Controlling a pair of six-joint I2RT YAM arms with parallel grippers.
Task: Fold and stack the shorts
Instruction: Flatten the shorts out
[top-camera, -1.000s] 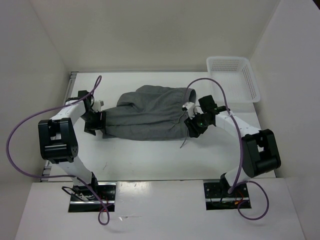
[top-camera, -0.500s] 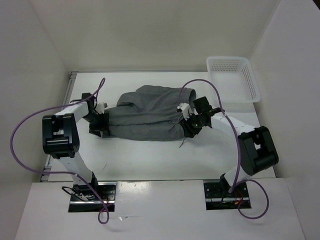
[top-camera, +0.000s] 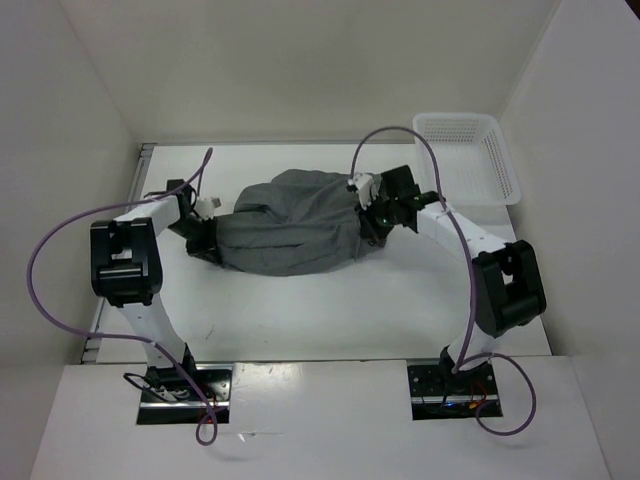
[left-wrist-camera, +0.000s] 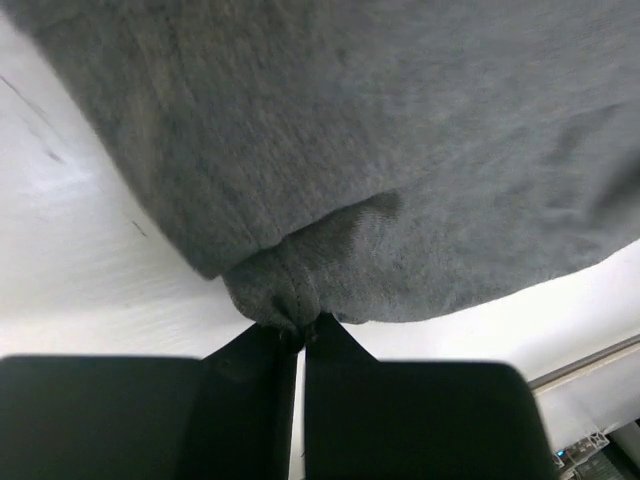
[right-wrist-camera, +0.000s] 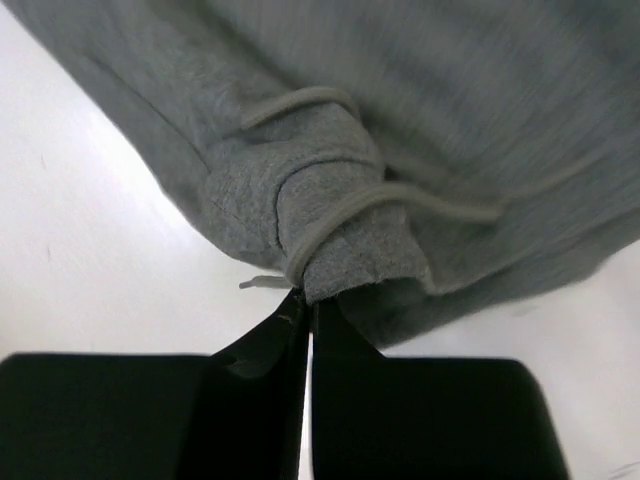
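Observation:
The grey shorts (top-camera: 290, 225) lie bunched across the middle of the white table, leg hems to the left and waistband to the right. My left gripper (top-camera: 207, 240) is shut on a pinched fold of a leg hem (left-wrist-camera: 285, 290) at the cloth's left end. At the right end my right gripper (top-camera: 373, 222) is shut on the waistband corner (right-wrist-camera: 345, 255), with the pale drawstring (right-wrist-camera: 330, 215) wrapped over the pinched cloth. Only the right pinched corner is raised off the table.
A white perforated basket (top-camera: 468, 155) stands at the back right corner of the table (top-camera: 300, 310). Purple cables loop from both arms. Walls close in the left and right sides.
Both grippers closed on the cloth's ends and moved away from the arm bases. The near edge of the shorts has been drawn back with them, so the cloth looks narrower and more bunched.

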